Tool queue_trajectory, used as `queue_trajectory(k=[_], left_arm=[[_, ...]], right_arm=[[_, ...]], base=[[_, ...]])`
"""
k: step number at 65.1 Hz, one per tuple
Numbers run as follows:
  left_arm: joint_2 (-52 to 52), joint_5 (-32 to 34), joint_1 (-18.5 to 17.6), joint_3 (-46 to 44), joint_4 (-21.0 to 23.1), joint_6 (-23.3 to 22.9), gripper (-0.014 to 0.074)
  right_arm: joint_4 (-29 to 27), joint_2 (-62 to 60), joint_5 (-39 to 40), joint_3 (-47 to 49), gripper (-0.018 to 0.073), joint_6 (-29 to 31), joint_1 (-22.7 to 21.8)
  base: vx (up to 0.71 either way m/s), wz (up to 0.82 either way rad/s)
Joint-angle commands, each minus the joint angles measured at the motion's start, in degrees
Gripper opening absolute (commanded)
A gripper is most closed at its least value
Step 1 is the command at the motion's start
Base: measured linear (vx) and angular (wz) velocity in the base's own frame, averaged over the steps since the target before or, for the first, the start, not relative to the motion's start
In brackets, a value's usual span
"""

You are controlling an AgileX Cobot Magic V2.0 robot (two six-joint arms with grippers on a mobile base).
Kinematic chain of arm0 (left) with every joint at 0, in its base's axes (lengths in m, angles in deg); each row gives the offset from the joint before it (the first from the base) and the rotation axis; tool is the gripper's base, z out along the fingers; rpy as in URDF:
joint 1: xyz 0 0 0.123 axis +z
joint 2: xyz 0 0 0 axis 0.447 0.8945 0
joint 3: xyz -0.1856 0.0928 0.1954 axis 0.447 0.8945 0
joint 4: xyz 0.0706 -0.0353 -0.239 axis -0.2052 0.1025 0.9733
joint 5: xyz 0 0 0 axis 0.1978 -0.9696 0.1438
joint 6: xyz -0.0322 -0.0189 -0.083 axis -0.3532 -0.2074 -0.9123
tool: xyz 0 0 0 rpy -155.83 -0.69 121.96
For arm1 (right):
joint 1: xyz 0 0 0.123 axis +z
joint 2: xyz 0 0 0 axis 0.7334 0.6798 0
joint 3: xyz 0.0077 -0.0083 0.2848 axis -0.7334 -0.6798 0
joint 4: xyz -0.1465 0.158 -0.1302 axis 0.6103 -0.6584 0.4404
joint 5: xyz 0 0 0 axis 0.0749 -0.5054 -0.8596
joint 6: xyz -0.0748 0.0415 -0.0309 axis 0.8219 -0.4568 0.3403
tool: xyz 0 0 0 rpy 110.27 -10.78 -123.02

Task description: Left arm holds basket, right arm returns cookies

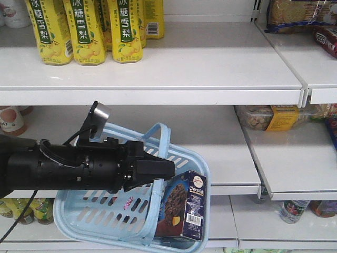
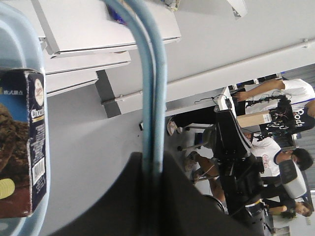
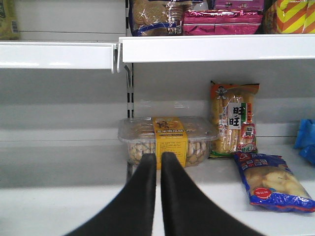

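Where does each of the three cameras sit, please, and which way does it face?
Exterior front: stands before the shelves, facing them; the left arm holds the basket, which contains the cookies.
Left wrist: sits behind the left pincer, looking along the basket handle towards the room; that pincer shows.
Right wrist: sits behind the shut right pincer, facing a shelved snack tub.
Shared: the front and left wrist views both show the basket and cookies.

White metal shop shelves [image 1: 158, 68] span the front view, with yellow drink cartons [image 1: 87, 31] at eleven o'clock and snack packs [image 1: 303, 16] at two o'clock.
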Motion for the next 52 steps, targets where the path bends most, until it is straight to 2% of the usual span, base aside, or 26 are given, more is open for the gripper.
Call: queue_trajectory(k=[1,52], left_arm=[[-2.3,-3.1,-0.2,-1.8,6.7,0.4,-0.0003],[-2.3,-3.1,-0.2,-1.8,6.7,0.4,-0.0003]], right_arm=[[0.6,-0.7,4.2,-1.0,-0.0006,0.2,-0.2],[0.6,-0.7,4.2,-1.0,-0.0006,0.2,-0.2]], base=[[0.06,-0.02],[0.07,-0.01]])
